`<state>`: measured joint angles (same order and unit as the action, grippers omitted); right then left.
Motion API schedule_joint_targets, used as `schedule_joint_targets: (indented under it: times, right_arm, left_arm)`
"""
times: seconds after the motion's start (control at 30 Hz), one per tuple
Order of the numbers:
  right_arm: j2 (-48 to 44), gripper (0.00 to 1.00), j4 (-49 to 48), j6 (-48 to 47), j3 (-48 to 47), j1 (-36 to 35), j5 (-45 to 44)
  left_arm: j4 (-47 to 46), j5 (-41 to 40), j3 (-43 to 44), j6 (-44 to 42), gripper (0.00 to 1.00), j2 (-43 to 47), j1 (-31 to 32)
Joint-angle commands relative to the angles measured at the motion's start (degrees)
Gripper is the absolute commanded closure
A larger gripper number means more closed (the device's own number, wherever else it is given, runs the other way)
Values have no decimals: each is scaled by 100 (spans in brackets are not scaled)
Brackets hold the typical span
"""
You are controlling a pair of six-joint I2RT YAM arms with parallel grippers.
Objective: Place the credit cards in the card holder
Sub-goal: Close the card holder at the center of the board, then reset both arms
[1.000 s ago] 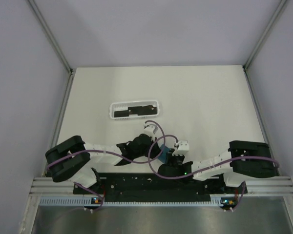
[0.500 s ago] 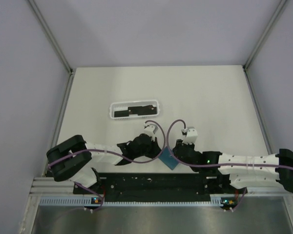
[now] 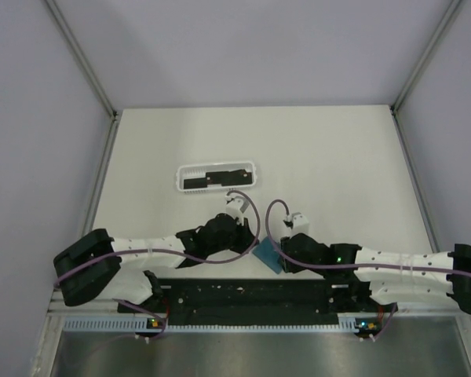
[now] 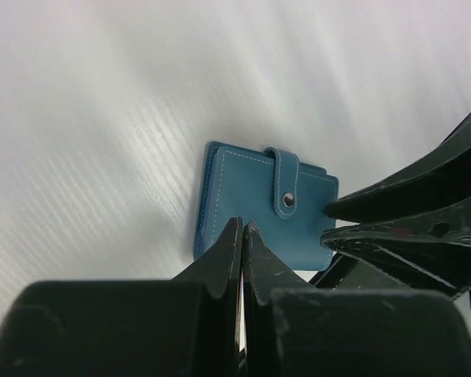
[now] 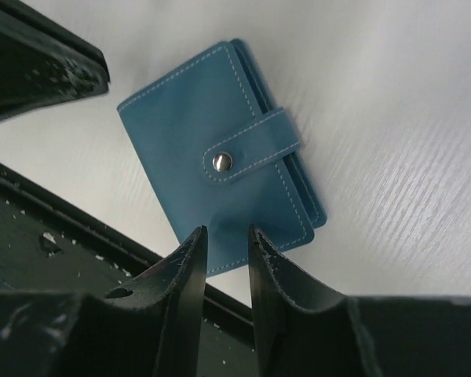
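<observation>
The teal-blue card holder [image 3: 267, 256] lies flat and snapped shut on the table near the front rail. It also shows in the left wrist view [image 4: 251, 196] and the right wrist view [image 5: 180, 133]. The black credit cards [image 3: 212, 178] lie in the white basket tray [image 3: 182, 177] farther back. My left gripper [image 3: 248, 242] is shut and empty, its tips [image 4: 242, 225] just over the holder's edge. My right gripper [image 3: 282, 253] is narrowly open and empty, its tips [image 5: 226, 230] over the holder's near edge. The two grippers face each other across the holder.
A black rail [image 3: 243, 292] runs along the table's front edge, right beside the holder, and shows in the right wrist view [image 5: 63, 259]. The right gripper's fingers [image 4: 408, 204] crowd the holder's right side in the left wrist view.
The card holder went from propped between the grippers to lying flat on the table. My right arm has stretched out low to the right, and my left gripper has risen a little.
</observation>
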<state>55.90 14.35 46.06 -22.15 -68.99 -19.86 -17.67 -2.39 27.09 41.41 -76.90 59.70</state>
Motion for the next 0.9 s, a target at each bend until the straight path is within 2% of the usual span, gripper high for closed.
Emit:
schedule_joint_targets:
  times: [0.0, 0.33, 0.57, 0.87]
  right_arm:
    - [-106, 72, 427, -62, -175, 52, 676]
    - [-193, 72, 798, 139, -184, 52, 1028]
    - [-9, 73, -71, 227, 27, 52, 1256]
    - [1203, 73, -1188, 263, -184, 61, 1397]
  left_arm:
    - [360, -182, -11, -133, 100, 500, 6]
    - [888, -402, -81, -107, 100, 923, 6]
    - [1379, -683, -55, -28, 100, 1177, -2]
    - [2329, -1263, -20, 87, 100, 1792, 6]
